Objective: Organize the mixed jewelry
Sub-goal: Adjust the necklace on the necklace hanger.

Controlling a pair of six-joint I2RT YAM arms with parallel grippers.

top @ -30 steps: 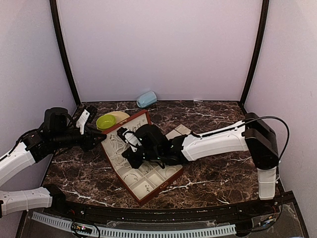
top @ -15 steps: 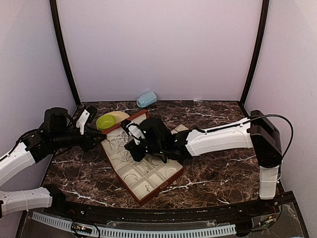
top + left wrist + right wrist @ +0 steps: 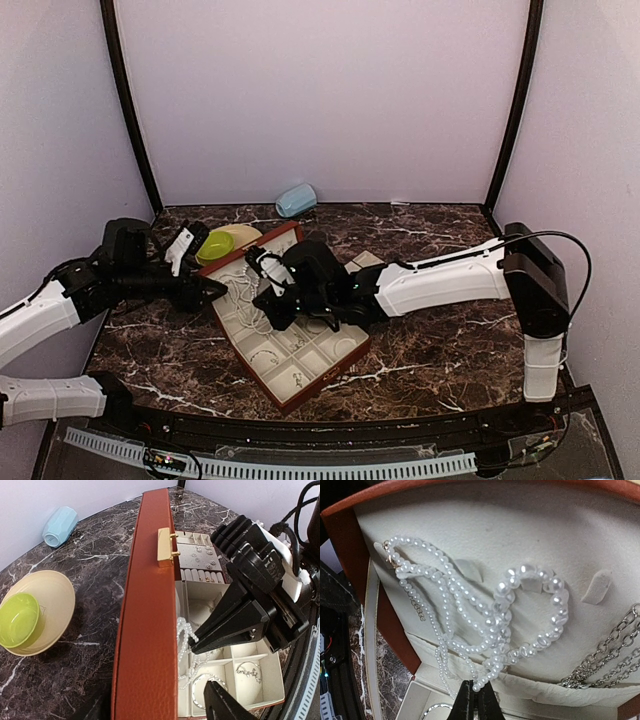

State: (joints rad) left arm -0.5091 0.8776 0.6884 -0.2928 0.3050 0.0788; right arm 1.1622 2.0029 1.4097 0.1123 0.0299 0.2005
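We start at the right tool [image 3: 473, 700]. Its two dark fingers are clenched together, and a thin pearl strand [image 3: 422, 555] runs down to their tips, so we judge it pinched there. The strand loops across the cream lining of the raised lid of a reddish-brown case [image 3: 145, 630]. It is tangled with a loop of fatter pearls [image 3: 555, 585], and silver chains [image 3: 605, 652] lie just beside them. Smaller compartments hold thin bracelets [image 3: 250, 664], and tiny earrings [image 3: 200, 555] sit on a pad near the gold clasp [image 3: 165, 547].

The left tool [image 3: 199, 667] hangs at the case's left side, its tips at the edge of the raised lid. Its fingers are parted and grip nothing. On the counter [image 3: 430, 340] behind the case, a green bowl [image 3: 213, 245] rests on a cream plate [image 3: 243, 236]. A pale blue object [image 3: 296, 200] lies well apart by the back wall.

We read the step in hand as settling the pearl strand in the lid. The next move calls for a slow, short pull or a clean release, so the knot does not drag the fatter pearls along.

Against the picture from a second ago, the right tool has barely moved. The left arm has eased closer to the case, and its fingers stand wider.
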